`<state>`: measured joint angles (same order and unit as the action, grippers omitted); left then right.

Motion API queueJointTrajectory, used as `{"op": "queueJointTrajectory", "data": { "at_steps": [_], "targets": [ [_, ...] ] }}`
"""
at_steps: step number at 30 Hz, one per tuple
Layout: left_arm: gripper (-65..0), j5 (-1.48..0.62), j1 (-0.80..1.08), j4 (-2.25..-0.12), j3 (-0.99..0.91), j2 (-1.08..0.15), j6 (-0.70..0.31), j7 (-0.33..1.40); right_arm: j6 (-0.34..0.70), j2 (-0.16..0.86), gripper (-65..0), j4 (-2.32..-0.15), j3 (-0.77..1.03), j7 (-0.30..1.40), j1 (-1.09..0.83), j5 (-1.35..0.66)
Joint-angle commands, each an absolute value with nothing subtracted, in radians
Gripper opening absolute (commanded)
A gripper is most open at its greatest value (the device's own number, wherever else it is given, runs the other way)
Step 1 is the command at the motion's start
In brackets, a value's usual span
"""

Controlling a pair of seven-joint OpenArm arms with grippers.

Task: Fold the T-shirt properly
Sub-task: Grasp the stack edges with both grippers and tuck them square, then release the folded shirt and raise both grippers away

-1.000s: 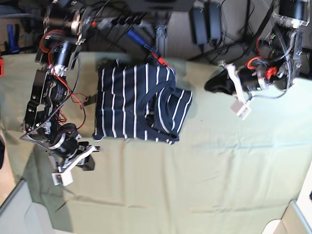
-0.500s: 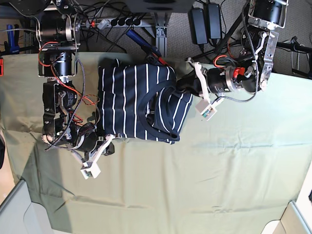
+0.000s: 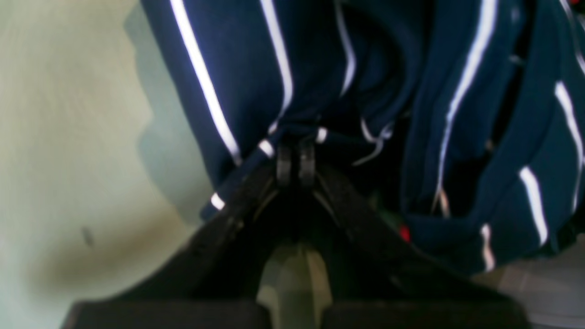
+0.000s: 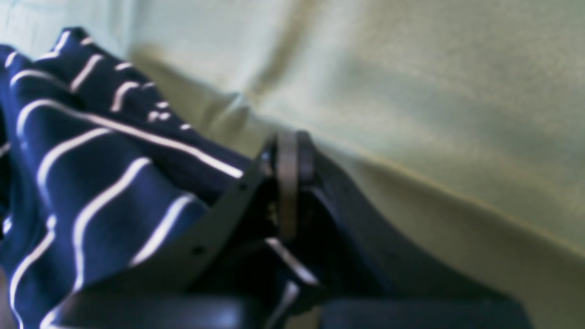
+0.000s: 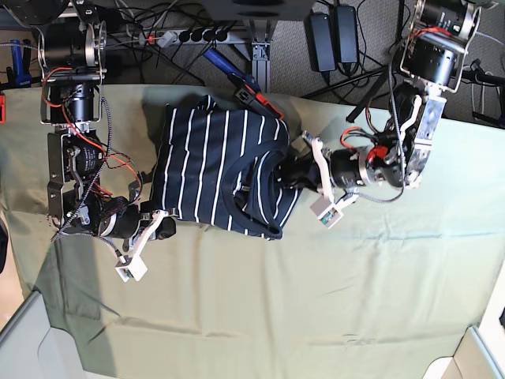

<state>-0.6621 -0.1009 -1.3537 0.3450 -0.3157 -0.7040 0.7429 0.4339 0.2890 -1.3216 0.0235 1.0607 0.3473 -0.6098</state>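
Navy striped T-shirt [image 5: 217,170] on olive cloth [image 5: 316,300], edges pinched by left gripper [image 3: 295,161] and right gripper [image 4: 288,160].

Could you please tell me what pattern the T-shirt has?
The T-shirt is dark navy with thin white stripes, clearest in the base view.

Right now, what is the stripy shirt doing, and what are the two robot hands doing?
T-shirt: partly folded on the green cloth, both side edges pinched and lifting.
Left gripper: shut on the T-shirt's edge near the collar.
Right gripper: shut at the T-shirt's opposite edge.
Green cloth: spread flat, lightly wrinkled.
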Motion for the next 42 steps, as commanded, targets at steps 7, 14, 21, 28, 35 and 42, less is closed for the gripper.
{"op": "queueJointTrajectory", "data": {
  "at_steps": [7, 14, 21, 28, 35, 42],
  "targets": [
    [-65.0, -0.593, -0.236, -1.299, 0.35, -0.313, -0.698, 0.715, 0.505, 0.355, -65.0, -1.346, 0.029, 1.055, 0.294, -0.666],
    [-65.0, -0.509, -0.366, -1.219, 0.467, -0.266, -0.698, 0.659, 0.506, 0.355, -65.0, -1.386, 0.031, 1.056, 0.214, -0.674],
    [-65.0, -0.421, -0.501, -1.047, 0.582, -0.14, -0.698, 0.593, 0.505, 0.354, -65.0, -1.517, 0.031, 1.092, 0.132, -0.714],
    [-65.0, -0.351, -0.603, -0.923, 0.589, -0.028, -0.698, 0.533, 0.505, 0.354, -65.0, -1.623, 0.032, 1.104, 0.058, -0.73],
    [-65.0, -0.331, -0.643, -0.913, 0.589, 0.017, -0.698, 0.514, 0.505, 0.334, -65.0, -1.664, 0.032, 1.103, -0.007, -0.737],
    [-65.0, -0.334, -0.71, -0.922, 0.587, -0.006, -0.698, 0.527, 0.505, 0.335, -65.0, -1.665, 0.101, 1.073, -0.01, -0.719]
  ]
}}
